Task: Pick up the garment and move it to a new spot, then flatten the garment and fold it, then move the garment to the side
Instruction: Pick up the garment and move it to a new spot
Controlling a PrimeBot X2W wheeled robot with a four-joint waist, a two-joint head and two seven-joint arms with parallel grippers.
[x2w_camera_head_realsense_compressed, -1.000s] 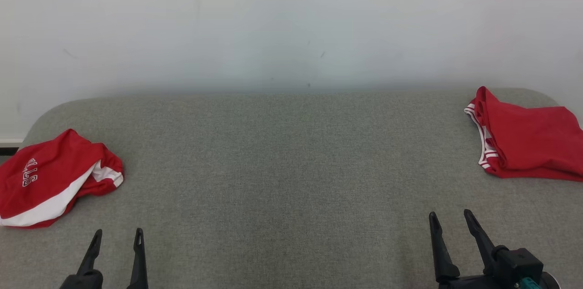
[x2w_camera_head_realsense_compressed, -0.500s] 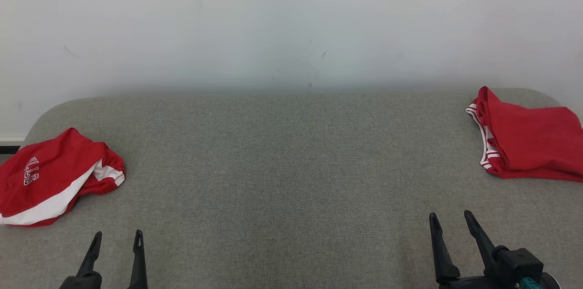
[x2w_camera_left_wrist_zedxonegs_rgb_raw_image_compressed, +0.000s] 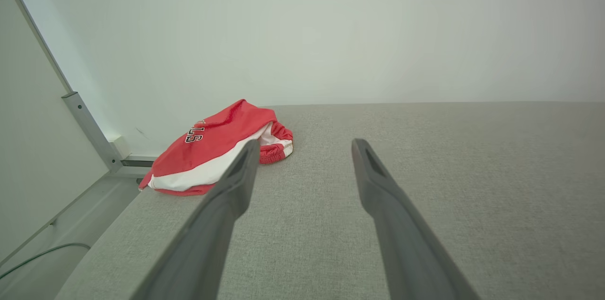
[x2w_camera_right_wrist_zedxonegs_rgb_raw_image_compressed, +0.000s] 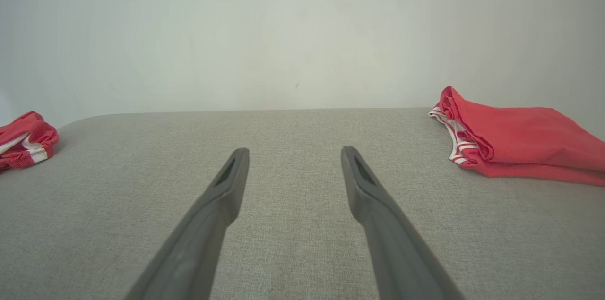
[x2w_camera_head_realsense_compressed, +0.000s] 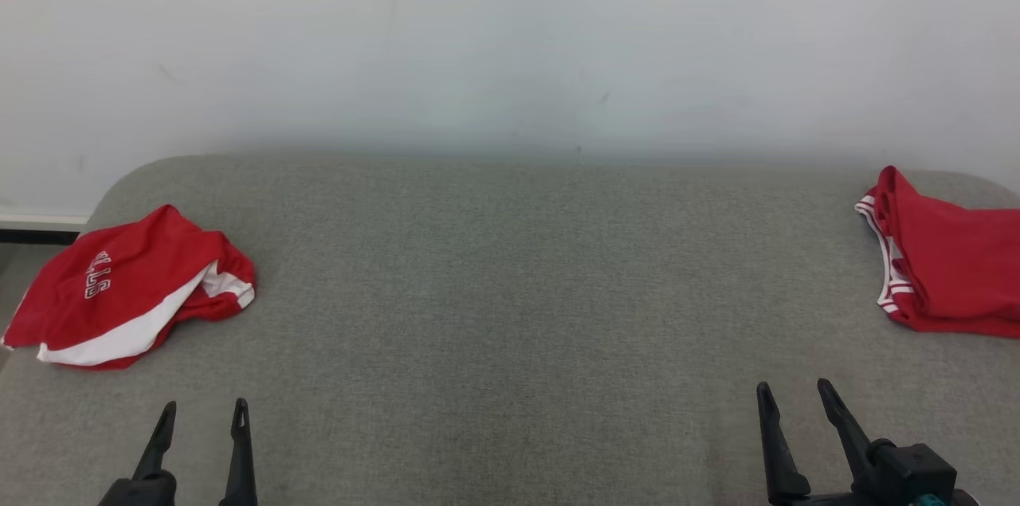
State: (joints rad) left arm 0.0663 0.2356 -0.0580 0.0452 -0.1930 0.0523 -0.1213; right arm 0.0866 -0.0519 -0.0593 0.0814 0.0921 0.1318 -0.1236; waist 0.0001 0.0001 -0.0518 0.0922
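Red-and-white, the crumpled jersey garment (x2w_camera_head_realsense_compressed: 131, 291) looks light and limp, so we favour its bunched end (x2w_camera_head_realsense_compressed: 227, 287), our left hand (x2w_camera_head_realsense_compressed: 205, 408) and right hand (x2w_camera_head_realsense_compressed: 794, 386) both gaping empty.

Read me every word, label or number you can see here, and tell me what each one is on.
"LLS": white outlined letters on the crumpled red and white garment, at the left of the grey surface. The word seems cut off by a fold.
No text shows on the folded red garment at the right, only white stripes along its edge.
The wall has a few small marks and no writing.
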